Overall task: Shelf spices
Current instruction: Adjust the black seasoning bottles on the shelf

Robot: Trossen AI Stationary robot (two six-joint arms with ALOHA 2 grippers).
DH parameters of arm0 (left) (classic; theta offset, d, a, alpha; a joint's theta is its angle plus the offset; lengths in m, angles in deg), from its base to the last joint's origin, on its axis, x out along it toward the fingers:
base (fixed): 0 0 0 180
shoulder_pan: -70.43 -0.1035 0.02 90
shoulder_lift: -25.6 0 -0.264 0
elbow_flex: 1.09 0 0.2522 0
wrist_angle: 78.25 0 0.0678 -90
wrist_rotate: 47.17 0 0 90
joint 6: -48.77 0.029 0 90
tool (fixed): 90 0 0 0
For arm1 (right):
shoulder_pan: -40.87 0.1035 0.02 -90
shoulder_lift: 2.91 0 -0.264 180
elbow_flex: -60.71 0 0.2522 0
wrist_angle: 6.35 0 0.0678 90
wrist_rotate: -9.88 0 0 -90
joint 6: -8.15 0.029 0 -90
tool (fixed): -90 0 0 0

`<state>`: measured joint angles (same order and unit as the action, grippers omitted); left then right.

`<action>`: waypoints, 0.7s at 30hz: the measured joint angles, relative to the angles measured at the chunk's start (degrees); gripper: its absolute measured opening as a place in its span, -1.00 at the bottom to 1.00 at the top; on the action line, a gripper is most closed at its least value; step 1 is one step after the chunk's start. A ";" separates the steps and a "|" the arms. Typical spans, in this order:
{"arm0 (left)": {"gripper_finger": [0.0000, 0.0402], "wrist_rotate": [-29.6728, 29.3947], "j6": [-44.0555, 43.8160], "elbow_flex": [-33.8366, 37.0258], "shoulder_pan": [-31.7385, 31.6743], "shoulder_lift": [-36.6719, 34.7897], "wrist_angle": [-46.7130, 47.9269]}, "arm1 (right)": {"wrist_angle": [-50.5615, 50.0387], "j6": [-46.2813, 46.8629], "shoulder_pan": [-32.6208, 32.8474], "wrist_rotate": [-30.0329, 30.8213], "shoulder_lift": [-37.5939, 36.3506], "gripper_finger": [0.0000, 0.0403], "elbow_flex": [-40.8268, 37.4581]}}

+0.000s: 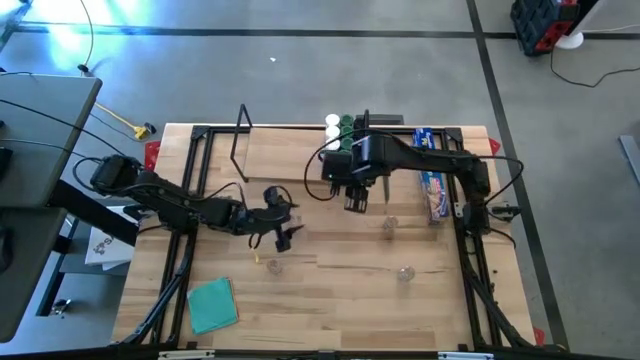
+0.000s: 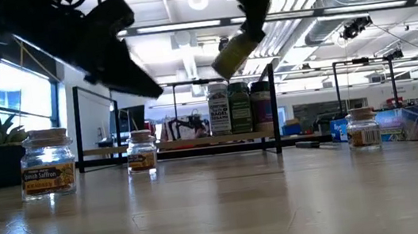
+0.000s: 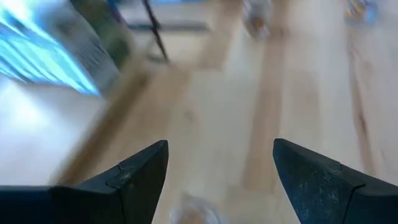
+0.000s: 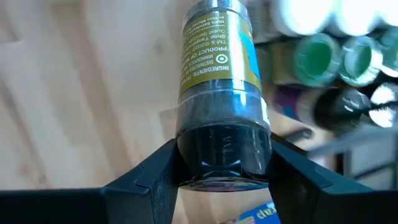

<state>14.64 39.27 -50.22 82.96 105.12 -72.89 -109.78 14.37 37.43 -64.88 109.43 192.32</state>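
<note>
Carrying a clear cylindrical spice jar with a gold label and dark cap (image 4: 219, 93), the right pincer (image 1: 356, 203) hangs above the wooden counter (image 1: 330, 300), just in front of the shelf, a flat light-wood board with thin black wire end frames (image 1: 280, 155). Its fingers are clamped on the jar's dark cap end. In the low view the jar (image 2: 235, 53) rides tilted, well clear of the surface.

Left pincer (image 1: 283, 222) hovers over mid-counter, fingers spread wide, nothing between them.

On the shelf already: a tight cluster of jars with green, white and dark lids (image 1: 343, 128) against the right wire frame (image 2: 274, 107). Loose clear jars wait on the counter (image 1: 388, 225), (image 1: 404, 271), (image 1: 272, 264). Long blue box (image 1: 432, 175) lies by the right arm; green cloth (image 1: 212, 304) near the front left.

Risks, judged from here:
- Grip is on the cap only, with the long body hanging free; a jolt could swing or slip it.
- Jar is tilted; set down so, it may topple and roll.
- Landing spot is crowded; a close approach could knock the standing jars or clip the wire frame.
- Left arm sits near the path; crossing paths could cause a collision.
</note>
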 joint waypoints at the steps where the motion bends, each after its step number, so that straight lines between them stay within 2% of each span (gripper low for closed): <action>1: 0.42 -1.92 1.06 0.02 -0.04 -0.02 -1.79 | 0.13 -1.45 -0.09 -1.67 0.40 -0.05 0.71; 4: 0.42 -7.06 5.95 0.00 -0.44 -0.02 -8.11 | -0.36 -3.43 0.60 -4.71 0.82 -0.05 1.61; 6: 0.42 -7.12 9.94 0.00 -1.42 0.12 -13.22 | -0.35 -3.55 1.63 -5.61 0.85 -0.05 0.78; 10: 0.42 -2.41 16.16 -0.05 -4.72 2.50 -23.51 | 0.44 -3.45 3.42 -6.98 1.01 -0.05 -1.00; 16: 0.43 10.92 22.97 -0.95 -8.84 10.65 -35.19 | 2.70 -3.05 4.38 -7.10 1.02 -0.05 -2.26; 21: 0.43 12.20 24.65 -4.87 -9.26 17.64 -36.81 | 4.06 -2.19 4.51 -8.24 1.02 -0.05 -2.32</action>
<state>26.84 63.92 -55.10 73.70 122.76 -109.70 -105.72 12.18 41.95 -73.12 110.46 190.00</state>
